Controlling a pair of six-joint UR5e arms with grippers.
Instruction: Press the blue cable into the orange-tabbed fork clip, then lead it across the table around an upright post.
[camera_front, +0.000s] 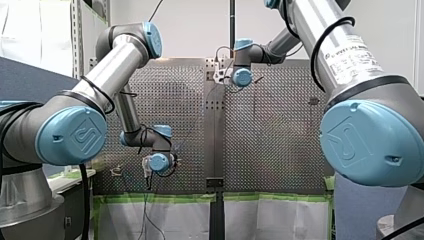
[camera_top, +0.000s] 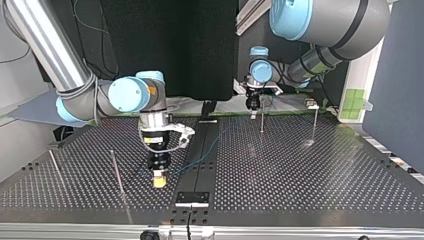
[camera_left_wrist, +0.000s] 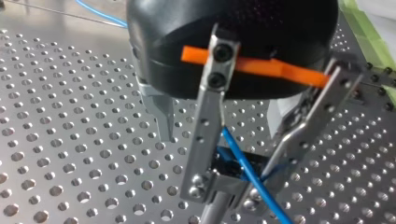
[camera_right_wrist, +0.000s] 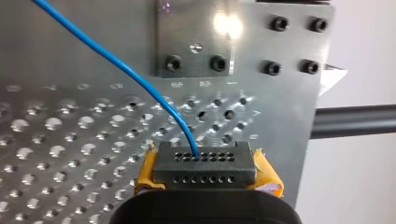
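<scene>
In the right wrist view my right gripper (camera_right_wrist: 205, 173) is shut with yellow pads (camera_right_wrist: 267, 173) on a black connector block (camera_right_wrist: 205, 161). The blue cable (camera_right_wrist: 116, 65) leaves that block and arcs away over the perforated plate. The top view shows this gripper (camera_top: 159, 181) low over the table at the left, and the cable (camera_top: 212, 145) running back to my left gripper (camera_top: 253, 106). In the left wrist view my left gripper (camera_left_wrist: 229, 193) stands open. The fork clip's metal prongs (camera_left_wrist: 205, 126) straddle a small black part (camera_left_wrist: 227, 169) that the blue cable (camera_left_wrist: 245, 170) crosses. An orange strip (camera_left_wrist: 271, 69) lies across the black body above.
Thin upright posts stand on the table: one (camera_top: 262, 120) beside my left gripper, one (camera_top: 315, 125) further right, and two (camera_top: 118, 172) (camera_top: 55, 167) at the top view's left. A dark rail (camera_top: 200, 160) runs down the table's middle. Green tape (camera_left_wrist: 369, 37) edges the plate.
</scene>
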